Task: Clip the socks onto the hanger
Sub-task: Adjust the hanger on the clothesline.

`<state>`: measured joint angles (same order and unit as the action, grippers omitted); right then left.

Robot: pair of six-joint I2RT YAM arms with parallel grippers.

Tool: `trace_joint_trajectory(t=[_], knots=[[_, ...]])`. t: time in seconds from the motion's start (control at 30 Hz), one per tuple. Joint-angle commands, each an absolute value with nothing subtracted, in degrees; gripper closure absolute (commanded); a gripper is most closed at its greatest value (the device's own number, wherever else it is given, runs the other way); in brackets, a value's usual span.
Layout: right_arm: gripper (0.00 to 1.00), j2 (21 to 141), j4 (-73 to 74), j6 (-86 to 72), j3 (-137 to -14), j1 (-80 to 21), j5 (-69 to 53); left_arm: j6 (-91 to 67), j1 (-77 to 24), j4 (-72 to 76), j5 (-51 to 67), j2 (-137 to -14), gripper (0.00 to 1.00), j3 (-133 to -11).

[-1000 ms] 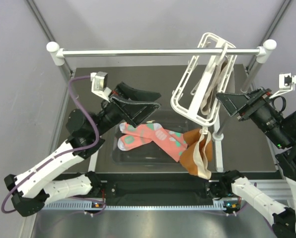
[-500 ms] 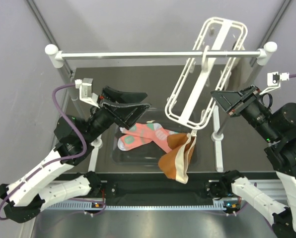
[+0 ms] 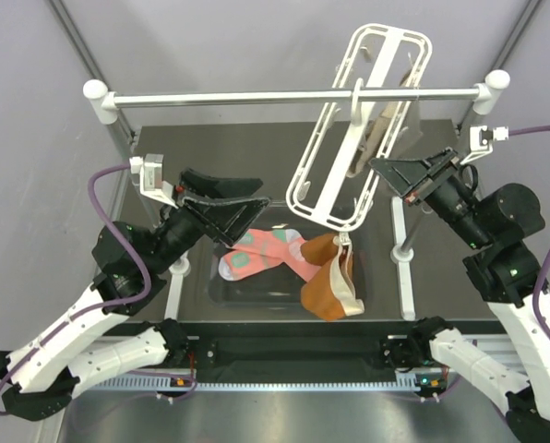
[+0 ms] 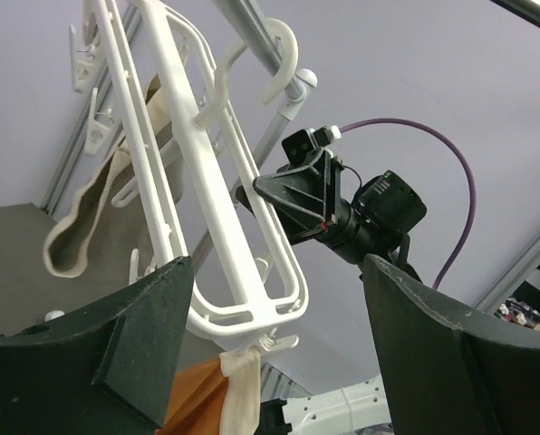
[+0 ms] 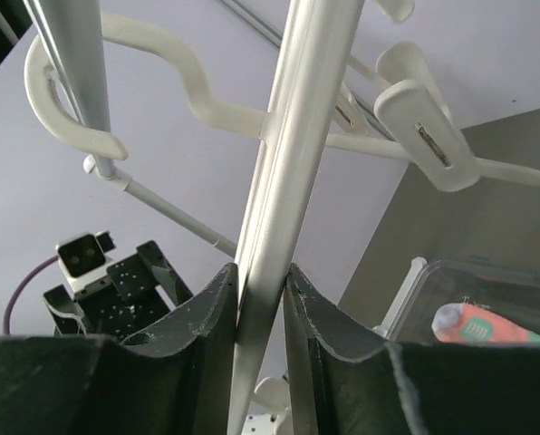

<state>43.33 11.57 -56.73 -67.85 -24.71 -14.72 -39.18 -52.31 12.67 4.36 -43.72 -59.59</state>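
The socks lie crossed in a clear tray, below and between both grippers; one toe shows in the right wrist view. The white hanger hangs tilted by its hook on the metal rail. My right gripper is shut on the hanger's long side rail, the fingers pressed on both sides. My left gripper is open and empty, above the socks' left end and left of the hanger's lower end, not touching it.
A rust-orange cloth hangs from the clip at the hanger's lower end. A beige-grey cloth hangs inside the frame. The metal rail with white ball ends spans the back. The clear tray sits between two white posts.
My right gripper has moved left with the hanger, swinging its lower end and the orange cloth leftward. My left arm has drawn back to the left, still open.
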Motion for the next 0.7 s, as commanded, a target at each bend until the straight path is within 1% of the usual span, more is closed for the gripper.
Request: trace_joint_trajectory(t=[0.0, 0.1, 0.27, 0.3, 0.37, 0.4, 0.47, 0.5, 0.53, 0.57, 0.6, 0.67], knots=[[0.74, 44.6, 2.0, -57.9, -68.2, -27.1, -16.9, -38.2, -52.6, 12.2, 3.3, -43.5, 0.20, -59.9], [0.69, 45.5, 2.0, -55.7, -69.0, -28.5, -16.9, -38.3, -52.6, 11.2, 3.1, -43.7, 0.20, -59.9], [0.55, 45.0, 9.1, -49.6, -70.8, -28.7, -16.0, -37.8, -52.6, 7.6, 2.7, -43.2, 0.20, -59.9], [0.49, 44.6, 10.4, -48.5, -70.8, -28.7, -15.6, -37.6, -52.6, 6.7, 2.6, -42.8, 0.20, -59.9], [0.42, 42.6, 14.9, -44.7, -71.0, -28.7, -14.0, -37.0, -52.6, 5.2, 1.8, -42.1, 0.20, -59.9], [0.35, 41.8, 16.7, -43.2, -71.0, -28.7, -13.4, -36.8, -52.6, 3.7, 1.5, -41.8, 0.20, -59.5], [0.28, 39.5, 22.9, -38.6, -71.5, -28.7, -10.5, -36.0, -52.6, 2.2, 0.6, -40.3, 0.20, -59.2], [0.22, 38.5, 25.2, -37.1, -71.6, -28.7, -9.2, -35.8, -52.6, 0.8, 0.5, -39.9, 0.20, -58.6], [0.20, 37.5, 27.1, -34.7, -71.8, -28.7, -6.3, -35.7, -52.6, 0.3, 0.4, -38.9, 0.20, -58.4], [0.17, 35.4, 28.6, -33.6, -71.7, -28.7, -4.8, -35.4, -52.6, 0.3, -2.2, -38.3, 0.20, -58.0], [0.11, 34.3, 31.8, -32.8, -71.5, -28.7, -3.2, -35.2, -52.6, -1.7, -2.8, -37.3, 0.19, -57.2], [0.09, 31.1, 34.4, -30.6, -71.1, -28.7, 0.1, -35.0, -52.6, -2.4, -4.6, -36.4, 0.19, -56.4]])
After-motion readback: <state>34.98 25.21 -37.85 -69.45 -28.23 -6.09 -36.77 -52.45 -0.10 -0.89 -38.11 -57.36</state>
